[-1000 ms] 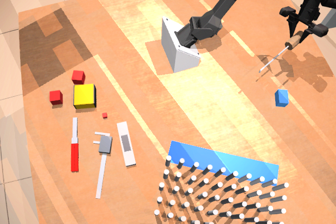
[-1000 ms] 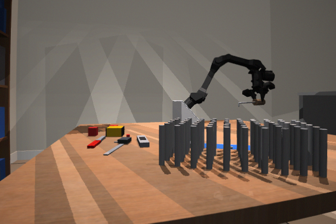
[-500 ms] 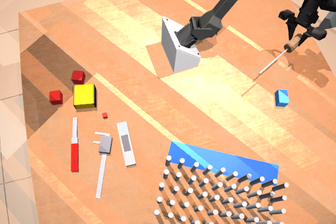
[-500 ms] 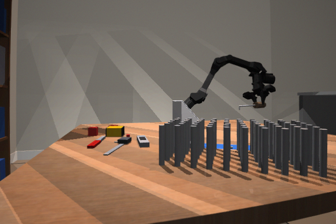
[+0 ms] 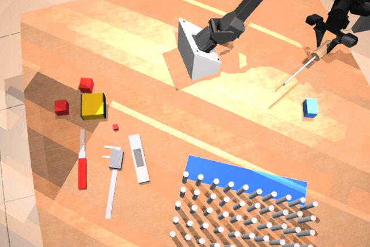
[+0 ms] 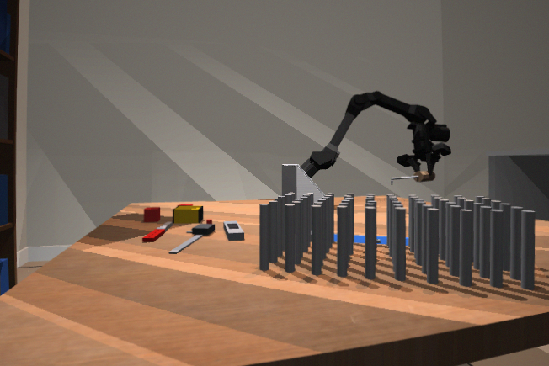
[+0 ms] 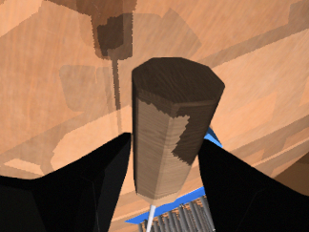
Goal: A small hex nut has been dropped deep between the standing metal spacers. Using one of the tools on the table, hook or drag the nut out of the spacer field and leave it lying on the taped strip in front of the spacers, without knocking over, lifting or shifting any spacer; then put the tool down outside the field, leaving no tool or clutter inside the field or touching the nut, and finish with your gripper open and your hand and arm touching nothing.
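My gripper (image 5: pixel 324 47) (image 6: pixel 423 173) (image 7: pixel 165 142) is shut on the wooden handle of a hook tool (image 5: pixel 320 52) (image 6: pixel 420 177) (image 7: pixel 159 157), held well above the table. Its thin rod points away from the hand, and the exterior view shows a short bent-down tip. The standing metal spacers (image 5: pixel 230 184) (image 6: pixel 370 241) are upright in rows, apart from tool and hand. The blue taped strip (image 5: pixel 227 170) (image 6: pixel 361 239) (image 7: pixel 178 201) lies along the field's edge nearest the arm base. A small grey speck (image 6: pixel 378 241) shows against the strip between spacers; I cannot tell whether it is the nut.
A blue block (image 5: pixel 310 108) stands between the tool and the strip's right end. Left of the field lie a white device (image 5: pixel 143 170), a caliper (image 5: pixel 116 159) and a red-handled tool (image 5: pixel 82 173). A yellow block (image 5: pixel 93 105) and small red cubes (image 5: pixel 62 107) are behind them.
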Robot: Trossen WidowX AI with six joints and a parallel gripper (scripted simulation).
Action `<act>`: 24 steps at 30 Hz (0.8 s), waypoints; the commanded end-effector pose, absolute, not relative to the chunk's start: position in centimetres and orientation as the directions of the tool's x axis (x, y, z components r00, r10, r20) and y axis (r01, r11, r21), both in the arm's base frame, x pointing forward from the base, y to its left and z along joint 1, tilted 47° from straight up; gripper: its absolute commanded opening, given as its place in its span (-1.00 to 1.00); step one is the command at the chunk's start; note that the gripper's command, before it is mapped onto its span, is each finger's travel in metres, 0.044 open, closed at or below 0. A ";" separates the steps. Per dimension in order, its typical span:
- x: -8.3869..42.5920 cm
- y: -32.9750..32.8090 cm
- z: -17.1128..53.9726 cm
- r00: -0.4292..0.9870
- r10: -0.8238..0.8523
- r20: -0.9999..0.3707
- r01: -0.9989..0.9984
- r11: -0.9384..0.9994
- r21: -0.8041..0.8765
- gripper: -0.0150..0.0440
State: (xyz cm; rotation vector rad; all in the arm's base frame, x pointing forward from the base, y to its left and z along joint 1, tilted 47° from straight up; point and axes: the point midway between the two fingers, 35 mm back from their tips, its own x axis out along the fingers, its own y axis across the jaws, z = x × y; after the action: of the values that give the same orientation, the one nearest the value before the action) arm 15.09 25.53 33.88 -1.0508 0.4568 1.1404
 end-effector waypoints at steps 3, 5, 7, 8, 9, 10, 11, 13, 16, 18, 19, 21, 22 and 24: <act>15.3 26.1 33.2 0.399 0.504 -0.766 -0.897 0.042 -0.440 -0.49; 15.3 26.2 33.0 0.399 0.504 -0.766 -0.897 0.042 -0.440 -0.49; 15.3 26.4 32.9 0.399 0.504 -0.766 -0.897 0.042 -0.440 -0.49; 15.3 26.5 32.8 0.399 0.504 -0.766 -0.897 0.042 -0.440 -0.49; 15.3 26.6 32.7 0.399 0.504 -0.766 -0.897 0.042 -0.440 -0.49; 15.3 26.7 32.7 0.399 0.504 -0.766 -0.897 0.042 -0.440 -0.49; 15.3 26.8 32.6 0.399 0.504 -0.766 -0.897 0.042 -0.439 -0.49; 15.3 26.9 32.5 0.399 0.504 -0.766 -0.897 0.042 -0.439 -0.49; 15.4 27.2 32.2 0.399 0.505 -0.766 -0.897 0.042 -0.439 -0.49; 15.4 27.4 32.1 0.399 0.505 -0.766 -0.897 0.042 -0.439 -0.49; 15.4 27.4 32.0 0.399 0.505 -0.766 -0.897 0.042 -0.439 -0.49; 15.4 27.6 31.9 0.398 0.505 -0.766 -0.897 0.042 -0.439 -0.49; 15.4 27.7 31.8 0.398 0.505 -0.766 -0.897 0.042 -0.439 -0.49; 15.4 27.9 31.6 0.398 0.505 -0.766 -0.898 0.042 -0.439 -0.49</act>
State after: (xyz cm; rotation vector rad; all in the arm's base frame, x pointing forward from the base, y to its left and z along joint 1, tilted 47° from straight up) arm 15.33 27.62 32.16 -1.0495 0.4575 1.1413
